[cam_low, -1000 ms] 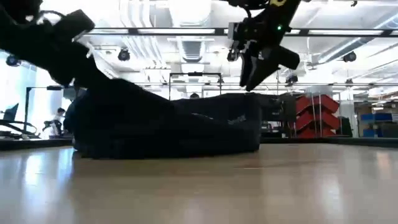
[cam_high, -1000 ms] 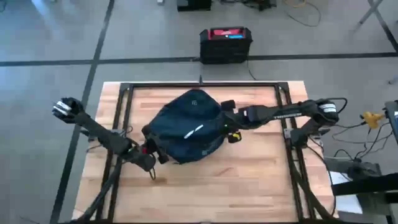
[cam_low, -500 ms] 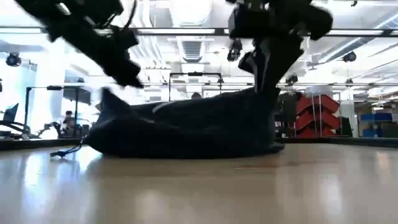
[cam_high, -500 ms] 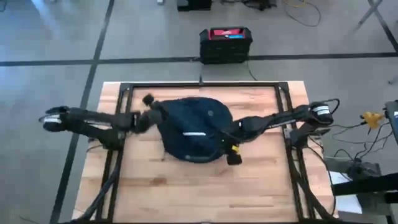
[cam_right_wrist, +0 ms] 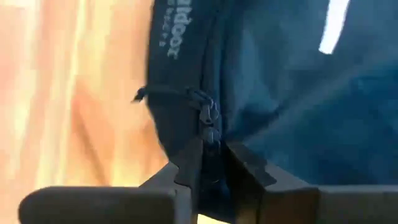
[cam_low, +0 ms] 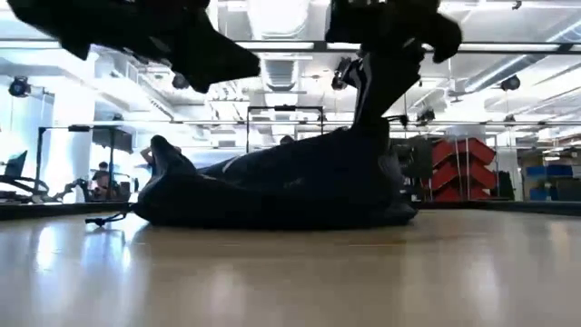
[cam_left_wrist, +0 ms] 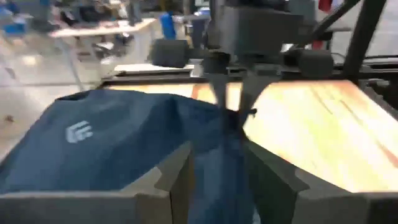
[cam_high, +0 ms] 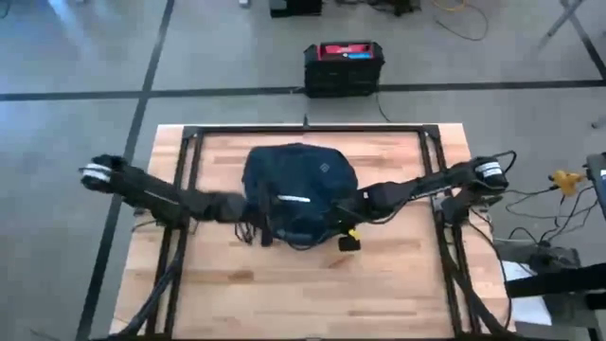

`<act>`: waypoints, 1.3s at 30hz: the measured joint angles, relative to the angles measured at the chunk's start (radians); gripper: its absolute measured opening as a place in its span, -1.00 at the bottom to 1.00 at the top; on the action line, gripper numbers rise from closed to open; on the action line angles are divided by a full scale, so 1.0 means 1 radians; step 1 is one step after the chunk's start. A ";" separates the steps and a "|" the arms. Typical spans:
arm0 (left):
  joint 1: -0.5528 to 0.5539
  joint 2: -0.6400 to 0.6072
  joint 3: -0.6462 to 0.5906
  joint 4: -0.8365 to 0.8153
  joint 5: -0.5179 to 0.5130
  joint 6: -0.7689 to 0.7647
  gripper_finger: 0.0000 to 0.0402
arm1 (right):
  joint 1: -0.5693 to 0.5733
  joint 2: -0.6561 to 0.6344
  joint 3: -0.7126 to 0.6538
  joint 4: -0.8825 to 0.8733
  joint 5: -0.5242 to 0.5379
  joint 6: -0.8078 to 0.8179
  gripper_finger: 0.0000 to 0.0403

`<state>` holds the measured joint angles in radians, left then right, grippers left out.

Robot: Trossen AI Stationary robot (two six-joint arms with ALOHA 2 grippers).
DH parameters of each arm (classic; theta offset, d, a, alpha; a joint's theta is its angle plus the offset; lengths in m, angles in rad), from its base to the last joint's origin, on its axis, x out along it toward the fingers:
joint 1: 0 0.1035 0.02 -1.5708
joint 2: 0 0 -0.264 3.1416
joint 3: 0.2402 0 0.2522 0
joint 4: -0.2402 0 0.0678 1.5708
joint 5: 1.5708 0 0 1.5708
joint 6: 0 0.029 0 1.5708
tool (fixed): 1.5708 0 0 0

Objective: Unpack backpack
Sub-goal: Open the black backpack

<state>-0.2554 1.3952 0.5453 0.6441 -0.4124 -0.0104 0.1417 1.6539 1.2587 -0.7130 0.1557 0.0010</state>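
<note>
Between the fingers of the right gripper (cam_right_wrist: 211, 163), the wrist view shows a pinched fold of the backpack (cam_high: 299, 192) just below its zipper pull (cam_right_wrist: 209, 118), a detail lost from above. Beside that pull runs pale lettering, only partly readable. The left gripper (cam_left_wrist: 214, 167) is above the navy fabric, a short way left of the right one; beyond the table (cam_high: 398, 284) stands a black box (cam_high: 344, 66).

A dark navy backpack (cam_low: 272, 186) lies slumped flat on a wooden bench (cam_low: 290, 272), one dark robot arm (cam_low: 136, 32) hanging above its left end and another arm (cam_low: 386, 54) reaching down onto its right end.
</note>
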 joint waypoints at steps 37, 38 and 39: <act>-0.033 0.519 0.404 -0.281 -0.252 -0.287 -0.80 | 0.002 0.006 -0.022 0.094 0.001 0.008 -0.69; -0.034 0.510 0.404 -0.291 -0.251 -0.287 -0.85 | 0.002 0.006 -0.023 0.093 0.001 0.003 -0.67; -0.035 0.500 0.403 -0.306 -0.251 -0.287 -0.90 | 0.002 0.006 -0.023 0.096 0.001 -0.006 -0.65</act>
<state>-0.2907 1.8947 0.9488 0.3384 -0.6636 -0.2970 0.1440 1.6600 1.2362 -0.6170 0.1566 -0.0049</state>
